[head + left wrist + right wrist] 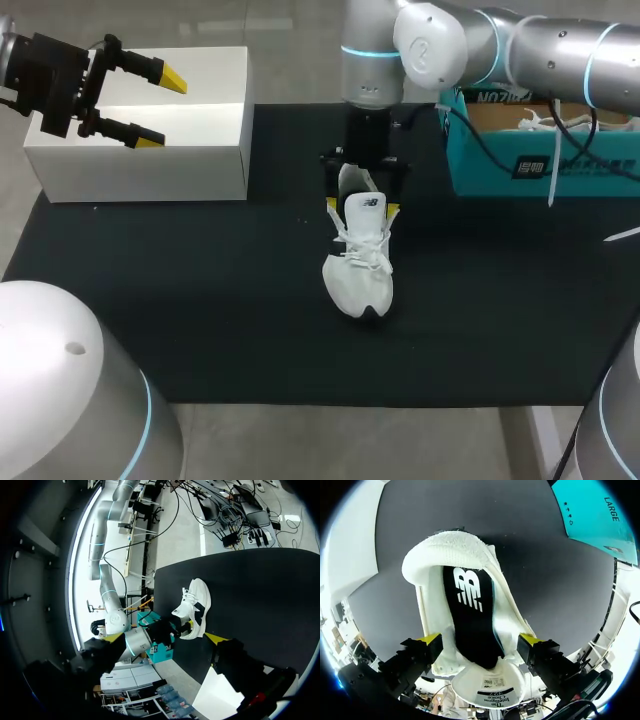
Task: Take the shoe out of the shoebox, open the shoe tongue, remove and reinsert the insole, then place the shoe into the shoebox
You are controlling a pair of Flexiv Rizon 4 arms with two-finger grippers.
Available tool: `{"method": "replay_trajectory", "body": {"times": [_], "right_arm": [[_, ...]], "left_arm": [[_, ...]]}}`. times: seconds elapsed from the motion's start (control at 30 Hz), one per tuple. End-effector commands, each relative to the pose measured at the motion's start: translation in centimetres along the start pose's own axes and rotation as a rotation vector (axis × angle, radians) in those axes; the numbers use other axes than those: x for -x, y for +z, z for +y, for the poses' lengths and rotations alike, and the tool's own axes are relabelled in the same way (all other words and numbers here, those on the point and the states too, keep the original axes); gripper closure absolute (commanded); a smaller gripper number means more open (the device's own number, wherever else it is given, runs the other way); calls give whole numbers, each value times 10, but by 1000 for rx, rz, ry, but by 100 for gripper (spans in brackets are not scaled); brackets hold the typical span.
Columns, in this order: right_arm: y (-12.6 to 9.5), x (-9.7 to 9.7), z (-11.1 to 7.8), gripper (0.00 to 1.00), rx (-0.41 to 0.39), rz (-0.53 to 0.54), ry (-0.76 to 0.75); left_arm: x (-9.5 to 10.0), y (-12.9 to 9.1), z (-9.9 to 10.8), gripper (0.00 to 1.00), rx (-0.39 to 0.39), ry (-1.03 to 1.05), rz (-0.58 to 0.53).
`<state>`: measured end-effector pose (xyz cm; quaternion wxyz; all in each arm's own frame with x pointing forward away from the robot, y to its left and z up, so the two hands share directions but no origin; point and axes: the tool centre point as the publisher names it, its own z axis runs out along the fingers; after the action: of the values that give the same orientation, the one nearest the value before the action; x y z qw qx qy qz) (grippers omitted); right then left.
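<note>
**Right gripper sits over the shoe's mouth, insole straight ahead**

The right gripper (480, 641) hangs directly above the shoe (358, 270). Its fingers (431, 640) are spread wide across the shoe's width, one tip just beside each side wall, with no visible squeeze. Ahead of them lies the dark insole (470, 610), seated in the shoe. The tongue (489, 680) is folded forward, so the opening looks clear.

The shoe stands on its sole near the middle of the black mat (200, 300). Its long axis runs from the mat's far edge to its near edge, heel far and toe near. Judged from this, reaching the insole calls for a straight descent.

The left gripper (160, 108), likewise spread and holding nothing, is well apart over the white shoebox (150, 165) at the far left corner. The right arm is much the nearer. A teal box (500, 170) sits at the far right corner.
</note>
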<state>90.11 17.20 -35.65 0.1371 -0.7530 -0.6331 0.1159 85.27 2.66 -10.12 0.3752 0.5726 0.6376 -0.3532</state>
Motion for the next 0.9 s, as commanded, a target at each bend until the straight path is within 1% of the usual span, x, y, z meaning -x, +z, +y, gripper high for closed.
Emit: {"method": "replay_trajectory", "body": {"times": [0.03, 0.2, 0.37, 0.63, 0.8, 0.9], "right_arm": [[-1, -1, -3, 0, -1, -4, 3], [-4, -2, -7, 0, -2, -7, 5], [-5, -2, -15, 0, -23, -9, 31], [-15, -2, -23, 0, -26, -26, 58], [-16, -2, -32, 0, -47, -26, 82], [-19, 0, -42, 0, -50, -27, 107]], "left_arm": [[0, 0, 1, 0, -2, 0, 4], [0, 0, 1, 0, -2, 0, 4], [0, 0, 1, 0, -2, 0, 4], [0, 0, 1, 0, -2, 0, 4], [0, 0, 1, 0, -2, 0, 4], [0, 0, 1, 0, -2, 0, 4]]}}
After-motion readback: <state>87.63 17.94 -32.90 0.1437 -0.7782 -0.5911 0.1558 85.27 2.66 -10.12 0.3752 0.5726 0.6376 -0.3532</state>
